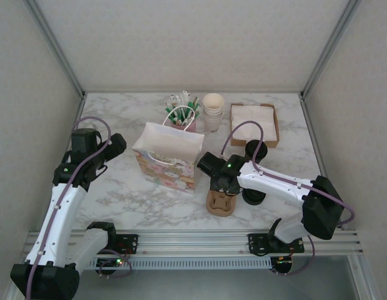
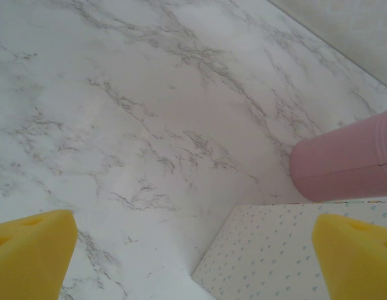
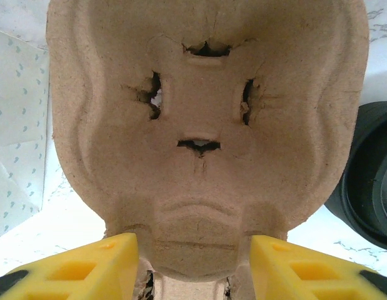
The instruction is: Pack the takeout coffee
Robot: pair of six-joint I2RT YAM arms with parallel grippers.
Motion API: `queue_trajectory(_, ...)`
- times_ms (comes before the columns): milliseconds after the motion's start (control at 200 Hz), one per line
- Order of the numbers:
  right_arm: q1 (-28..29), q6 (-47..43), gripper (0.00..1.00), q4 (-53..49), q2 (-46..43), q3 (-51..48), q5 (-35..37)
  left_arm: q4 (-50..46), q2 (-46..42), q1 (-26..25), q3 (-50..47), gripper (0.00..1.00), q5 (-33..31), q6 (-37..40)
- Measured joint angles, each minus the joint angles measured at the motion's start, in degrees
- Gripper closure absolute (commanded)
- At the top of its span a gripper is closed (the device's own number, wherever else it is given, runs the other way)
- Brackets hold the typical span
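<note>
My right claw [image 3: 193, 262] is clamped on the narrow waist of the cardboard cup carrier [image 1: 221, 205], one yellow finger [image 3: 87, 265] pressed to each side. The carrier is held above the tabletop [image 1: 118, 187]. The takeout coffee [image 1: 253, 149] stands upright at 1 o'clock from the carrier, apart from it. A low black round item [image 1: 254, 197] sits just beside the carrier at 3 o'clock. The gift bag [image 1: 168, 159] stands at 10 o'clock. My left claw [image 2: 193, 253] hangs wide apart and empty at the bag's 9 o'clock, near a pink cup [image 2: 349, 159].
</note>
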Motion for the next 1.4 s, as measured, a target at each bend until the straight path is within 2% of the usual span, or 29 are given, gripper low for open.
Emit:
queue_trajectory(656, 0.0, 0.2, 0.57, 0.5, 0.4, -0.1, 0.2, 0.0, 0.0, 0.0, 0.0, 0.04, 0.0, 0.0)
queue_trajectory(1146, 0.0, 0.2, 0.58, 0.2, -0.8, -0.1, 0.4, 0.0, 0.0, 0.0, 0.0, 0.04, 0.0, 0.0)
queue_trajectory(1397, 0.0, 0.2, 0.51, 0.0, -1.2, -0.1, 0.8, 0.0, 0.0, 0.0, 0.0, 0.04, 0.0, 0.0)
